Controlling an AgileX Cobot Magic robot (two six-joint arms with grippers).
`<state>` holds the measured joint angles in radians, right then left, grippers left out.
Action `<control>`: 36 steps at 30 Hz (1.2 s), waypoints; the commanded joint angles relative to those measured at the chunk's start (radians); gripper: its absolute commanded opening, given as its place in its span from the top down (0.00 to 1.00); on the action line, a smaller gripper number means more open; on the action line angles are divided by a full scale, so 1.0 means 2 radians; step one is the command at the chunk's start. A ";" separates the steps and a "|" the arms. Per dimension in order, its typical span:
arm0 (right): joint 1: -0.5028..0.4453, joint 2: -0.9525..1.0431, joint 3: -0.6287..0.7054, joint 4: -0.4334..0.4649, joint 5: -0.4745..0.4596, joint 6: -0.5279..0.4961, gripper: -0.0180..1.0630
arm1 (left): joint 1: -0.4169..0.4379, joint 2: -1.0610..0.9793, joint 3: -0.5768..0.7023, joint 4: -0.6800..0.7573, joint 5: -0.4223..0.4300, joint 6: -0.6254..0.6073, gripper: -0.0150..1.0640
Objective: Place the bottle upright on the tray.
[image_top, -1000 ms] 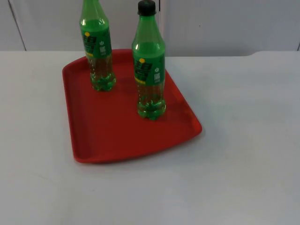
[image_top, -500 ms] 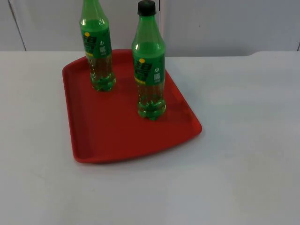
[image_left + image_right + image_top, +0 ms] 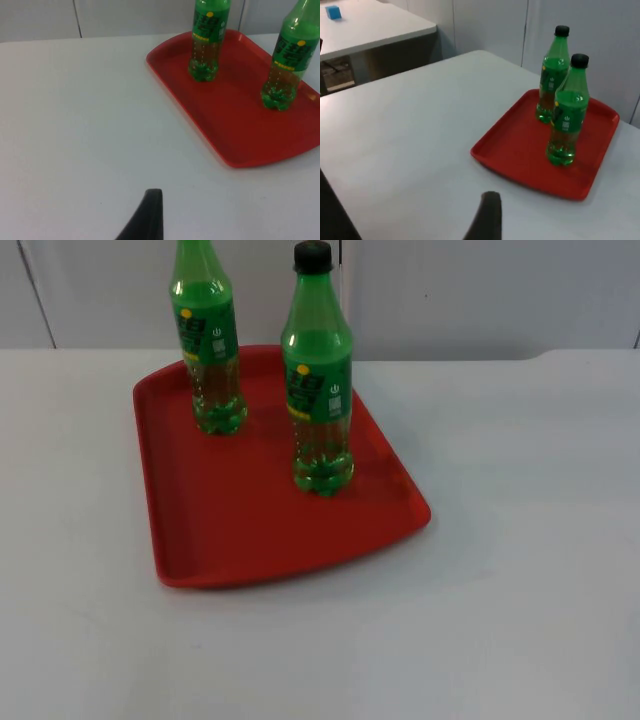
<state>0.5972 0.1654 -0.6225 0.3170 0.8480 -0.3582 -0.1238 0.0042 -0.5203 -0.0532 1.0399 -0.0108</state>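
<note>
Red plastic is what we meet first: the tray (image 3: 260, 500) lies on the white table (image 3: 520, 540), left of centre in the top view, its far edge close to the grey wall (image 3: 480, 290). Two green bottles stand upright on it, apart from each other. We see the near bottle (image 3: 319, 390) just right of the tray's middle, black cap on, green label around its body. The far bottle (image 3: 207, 340) stands by the tray's far left corner, and the upper edge of the top view cuts off its neck.

From the right wrist view we get both bottles whole, each with a black cap: the near bottle (image 3: 567, 117) in front, the far bottle (image 3: 553, 80) just behind it, both on the tray (image 3: 520, 150). That view also takes in a second table (image 3: 365, 22) beyond ours, with a small blue cube (image 3: 333, 12) on it.

From the left wrist view we see the tray (image 3: 235, 120) from its other side, with the far bottle (image 3: 207, 45) and the near bottle (image 3: 287, 65) both cropped at the neck.

Of the left gripper (image 3: 145, 220) we see one black fingertip over bare table, well apart from the tray; of the right gripper (image 3: 487, 217) likewise. We cannot tell whether the left one is apart or together; the right one is part open. Neither touches a bottle.
</note>
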 commanded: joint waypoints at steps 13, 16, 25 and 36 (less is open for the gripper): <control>0.003 -0.083 0.007 -0.151 0.112 0.139 0.31 | -0.003 -0.002 0.001 0.005 -0.001 0.001 0.14; 0.003 -0.083 0.026 -0.154 0.110 0.140 0.31 | -0.003 -0.002 0.001 0.009 -0.001 0.001 0.14; 0.003 -0.083 0.054 -0.158 0.116 0.151 0.31 | -0.003 -0.002 0.001 0.022 0.001 0.002 0.14; 0.003 -0.083 0.054 -0.169 0.116 0.174 0.31 | -0.003 -0.002 0.001 0.022 0.002 0.018 0.14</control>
<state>0.5993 0.0032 -0.5217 -0.0149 1.0789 -0.0154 -0.1238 0.0042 -0.5203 -0.0125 1.0399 0.0198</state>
